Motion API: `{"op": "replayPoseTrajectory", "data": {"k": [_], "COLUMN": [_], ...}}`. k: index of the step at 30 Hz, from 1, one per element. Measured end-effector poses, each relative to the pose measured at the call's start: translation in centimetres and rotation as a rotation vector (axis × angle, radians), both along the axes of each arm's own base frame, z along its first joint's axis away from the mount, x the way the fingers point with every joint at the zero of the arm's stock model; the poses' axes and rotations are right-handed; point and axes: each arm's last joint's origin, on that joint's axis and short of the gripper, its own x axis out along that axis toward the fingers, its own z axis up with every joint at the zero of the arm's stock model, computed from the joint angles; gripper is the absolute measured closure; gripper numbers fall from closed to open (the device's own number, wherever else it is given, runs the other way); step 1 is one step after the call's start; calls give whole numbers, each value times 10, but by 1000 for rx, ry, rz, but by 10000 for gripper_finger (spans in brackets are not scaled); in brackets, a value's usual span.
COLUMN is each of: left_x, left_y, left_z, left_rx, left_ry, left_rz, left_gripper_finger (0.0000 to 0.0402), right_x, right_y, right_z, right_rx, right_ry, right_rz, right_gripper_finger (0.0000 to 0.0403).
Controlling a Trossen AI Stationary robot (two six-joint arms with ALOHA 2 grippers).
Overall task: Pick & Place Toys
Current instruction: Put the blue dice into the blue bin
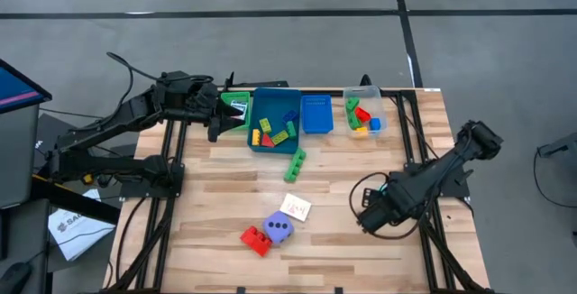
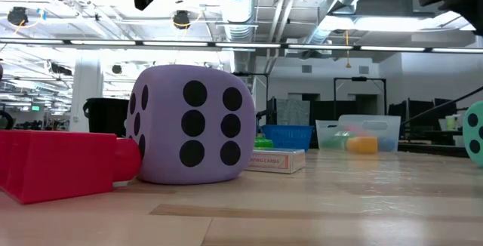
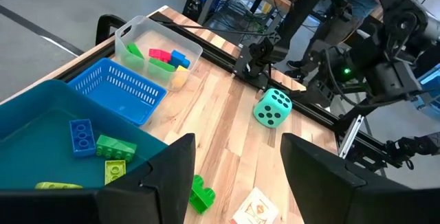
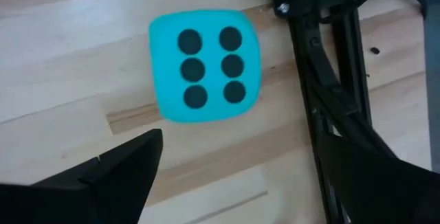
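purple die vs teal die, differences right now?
1. Colour: the purple die is lilac, the teal die turquoise.
2. Neighbours: the purple die sits against the red brick; the teal die lies alone.
3. Attention: the open right gripper hovers over the teal die; none is near the purple die.
Shared: black dots, both on the table.

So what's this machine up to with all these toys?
It is sorting toys into trays. The right gripper hangs open just over the teal dice near the table's right edge, not holding it. The left gripper waits part open near the teal bin, which already holds bricks. A purple dice, a red brick, a card and a green brick lie loose on the table.
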Motion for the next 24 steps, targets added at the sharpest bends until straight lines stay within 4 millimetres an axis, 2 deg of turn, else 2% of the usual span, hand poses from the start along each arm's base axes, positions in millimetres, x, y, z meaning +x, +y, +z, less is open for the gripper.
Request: {"op": "replayPoseTrajectory", "data": {"k": [4, 7, 11, 17, 18, 21, 24], "left_x": [0, 0, 0, 0, 0, 0, 0], "left_y": [0, 0, 0, 0, 0, 0, 0], "left_z": [0, 0, 0, 0, 0, 0, 0], "left_rx": [1, 0, -26, -29, -30, -31, -31], "left_ry": [0, 0, -6, -7, -7, -7, -7], "left_rz": [0, 0, 10, 11, 12, 12, 12], "left_gripper_finger": [193, 193, 193, 193, 193, 193, 193], "right_x": [-7, -11, -12, -12, -13, -18, -24], "right_y": [-6, -9, -10, -9, -8, -9, -10], "right_z": [2, 0, -3, -4, -4, -13, -27], "right_rx": [-16, -36, -39, -55, -72, -99, -53], "right_ry": [-19, -28, -15, -20, -29, -1, 81], "right_rz": [12, 19, 90, 169, 179, 166, 128], "right_gripper_finger": [42, 90, 185, 366, 384, 387, 396]}}
